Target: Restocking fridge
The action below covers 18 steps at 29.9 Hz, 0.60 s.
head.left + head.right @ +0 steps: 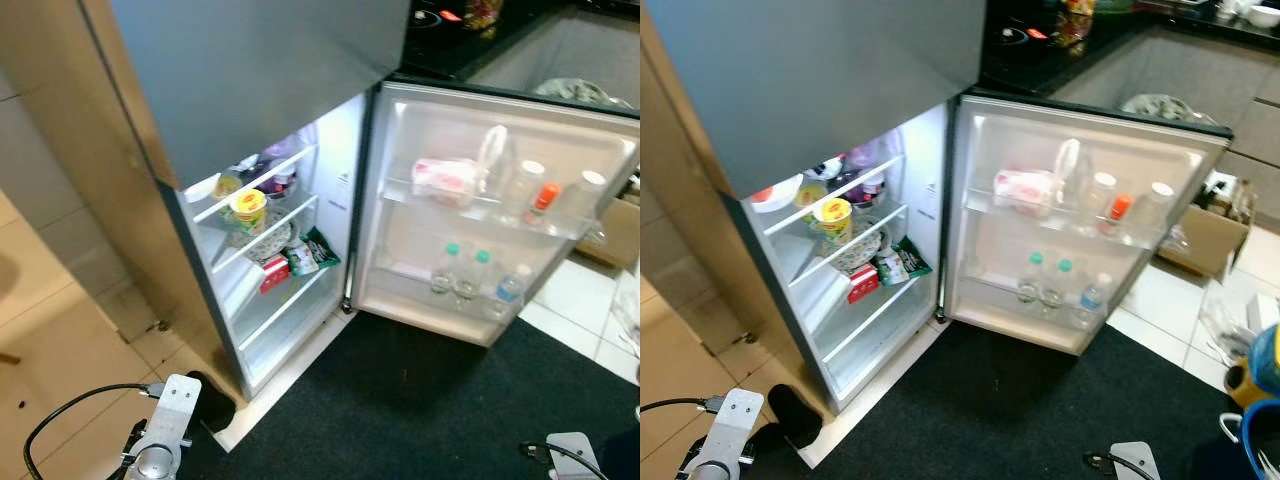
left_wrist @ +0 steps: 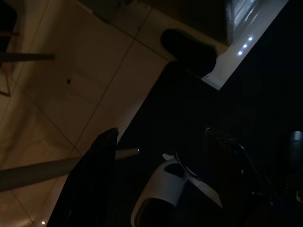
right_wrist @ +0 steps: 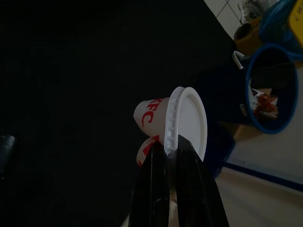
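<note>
— That right pincer (image 3: 173,156), what's it got? 
— A white lidded cup (image 3: 173,124) with red lettering. The two black fingers (image 3: 151,189) are pinched together on the rim of its lid, and the cup lies tipped on its side above a dark rug (image 1: 420,400).

— And the left pincer (image 2: 158,179)? 
— Hanging low over the edge of the same rug, fingers (image 2: 90,184) spread apart with nothing between them. It's dim down there; I can make out pale floor tiles (image 2: 71,71) and a white part of the robot below it.

— Where's the fridge (image 1: 260,90) in all this? 
— Straight ahead, lower door (image 1: 490,210) swung wide open to the right. Inside, the wire shelves hold a yellow cup (image 1: 247,208) on the middle level, a white bowl (image 1: 775,195) on the top one, and a red packet (image 1: 274,274) and green packets (image 1: 312,254) lower down.

— Anything in the door? 
— The upper rack has a pink pack (image 1: 445,182) and some clear bottles, one with an orange cap (image 1: 543,198). The lower rack holds more bottles (image 1: 470,275) with green and blue caps.

— What's off to the side? 
— A cardboard box (image 1: 1205,240) on the tiles right of the door, and a blue bucket (image 3: 270,90) close to the right arm. A black counter (image 1: 1040,45) sits behind the fridge.
</note>
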Available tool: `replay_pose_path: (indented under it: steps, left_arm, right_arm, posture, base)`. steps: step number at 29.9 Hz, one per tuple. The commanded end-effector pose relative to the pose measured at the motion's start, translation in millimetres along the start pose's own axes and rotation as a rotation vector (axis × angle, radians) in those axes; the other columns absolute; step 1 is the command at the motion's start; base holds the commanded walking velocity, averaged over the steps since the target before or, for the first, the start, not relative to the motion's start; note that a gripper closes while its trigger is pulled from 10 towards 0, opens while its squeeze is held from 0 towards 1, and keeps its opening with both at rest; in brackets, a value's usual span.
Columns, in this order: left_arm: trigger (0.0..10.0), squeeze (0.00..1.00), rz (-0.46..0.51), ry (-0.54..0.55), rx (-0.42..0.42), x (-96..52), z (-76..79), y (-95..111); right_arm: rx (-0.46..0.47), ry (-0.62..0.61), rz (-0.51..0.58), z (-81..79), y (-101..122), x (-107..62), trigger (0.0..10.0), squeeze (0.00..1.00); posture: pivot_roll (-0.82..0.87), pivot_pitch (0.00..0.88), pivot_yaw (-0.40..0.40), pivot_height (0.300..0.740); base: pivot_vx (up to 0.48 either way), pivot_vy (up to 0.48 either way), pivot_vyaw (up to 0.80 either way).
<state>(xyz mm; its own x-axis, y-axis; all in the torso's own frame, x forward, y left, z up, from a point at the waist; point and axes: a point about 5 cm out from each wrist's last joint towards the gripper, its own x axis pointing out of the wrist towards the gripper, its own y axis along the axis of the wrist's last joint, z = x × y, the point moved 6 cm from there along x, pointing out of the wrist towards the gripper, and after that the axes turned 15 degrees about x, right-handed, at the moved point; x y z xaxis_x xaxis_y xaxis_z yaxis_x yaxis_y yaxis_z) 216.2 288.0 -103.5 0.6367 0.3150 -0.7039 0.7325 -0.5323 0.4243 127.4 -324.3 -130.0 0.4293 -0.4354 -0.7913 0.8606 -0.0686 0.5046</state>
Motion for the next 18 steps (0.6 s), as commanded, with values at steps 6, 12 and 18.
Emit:
replay_pose_path:
  steps: [6, 12, 18]
  left_arm:
    - [10.0, 0.0, -0.002, -0.018, 0.003, -1.0, 6.3, -2.1]
    - [10.0, 0.0, -0.004, -0.019, 0.006, -1.0, 6.5, -2.7]
    - [10.0, 0.0, -0.006, -0.019, 0.008, -0.9, 6.7, -3.1]
  right_arm:
    - [-0.012, -0.032, -0.002, 8.8, 0.1, 0.3, 10.0, 0.01]
    - [-0.013, -0.037, -0.004, 11.2, -0.2, 0.3, 10.0, 0.0]
    - [-0.012, -0.038, -0.005, 10.1, 0.8, 0.6, 10.0, 0.0]
  posture:
    - [0.0, 0.018, -0.062, 0.74]
    - [0.0, 0.018, -0.062, 0.74]
    - [0.0, 0.01, -0.062, 0.74]
  base:
    - [0.0, 0.0, 0.8]
    - [0.0, 0.0, 0.8]
    - [0.0, 0.0, 0.8]
